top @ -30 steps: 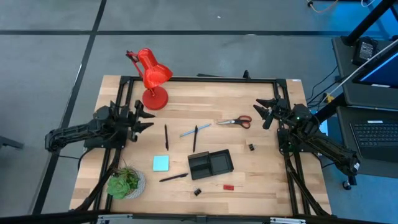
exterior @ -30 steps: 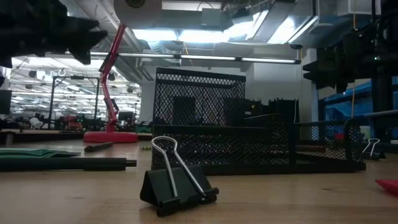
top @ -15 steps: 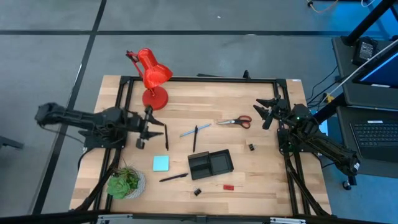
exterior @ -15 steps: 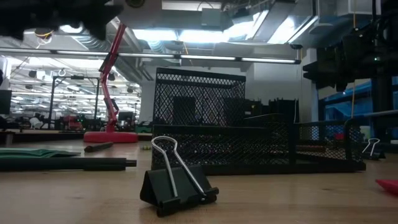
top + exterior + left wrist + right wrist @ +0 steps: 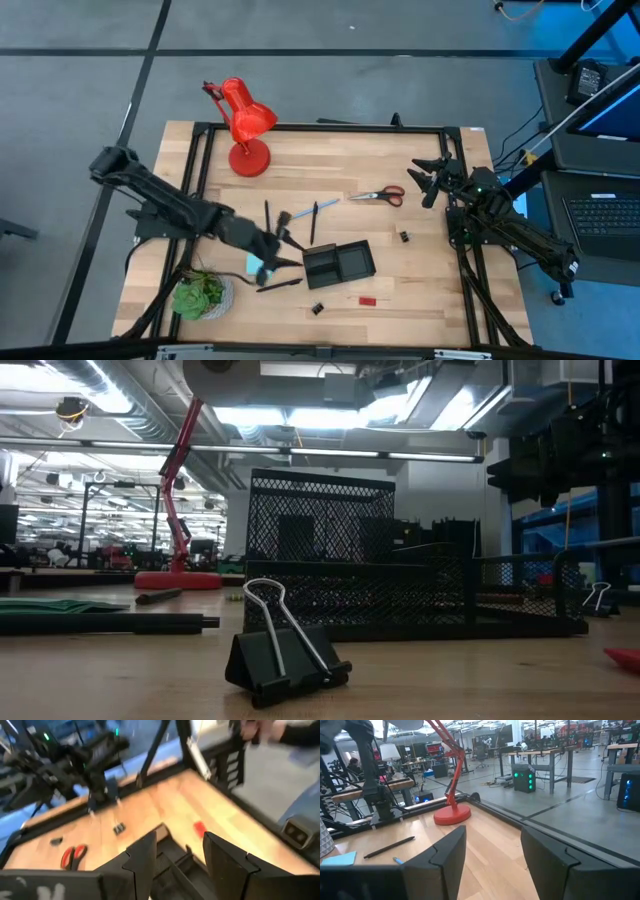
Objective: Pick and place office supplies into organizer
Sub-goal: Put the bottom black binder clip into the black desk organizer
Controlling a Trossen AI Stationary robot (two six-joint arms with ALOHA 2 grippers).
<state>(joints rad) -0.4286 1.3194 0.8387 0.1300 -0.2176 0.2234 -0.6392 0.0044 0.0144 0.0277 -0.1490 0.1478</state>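
Partly open and empty, the left gripper (image 5: pixel 272 252) hovers over the light blue notepad (image 5: pixel 256 264) near the table's front edge, beside the mesh organizer (image 5: pixel 339 262). Right gripper (image 5: pixel 428 181), parted, waits at the right edge. Thin, light, flexible paper: pinch one edge.

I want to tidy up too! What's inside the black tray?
From above, both compartments of the organizer look bare and dark. The low view only sees its mesh wall, so something tiny and black could hide there.
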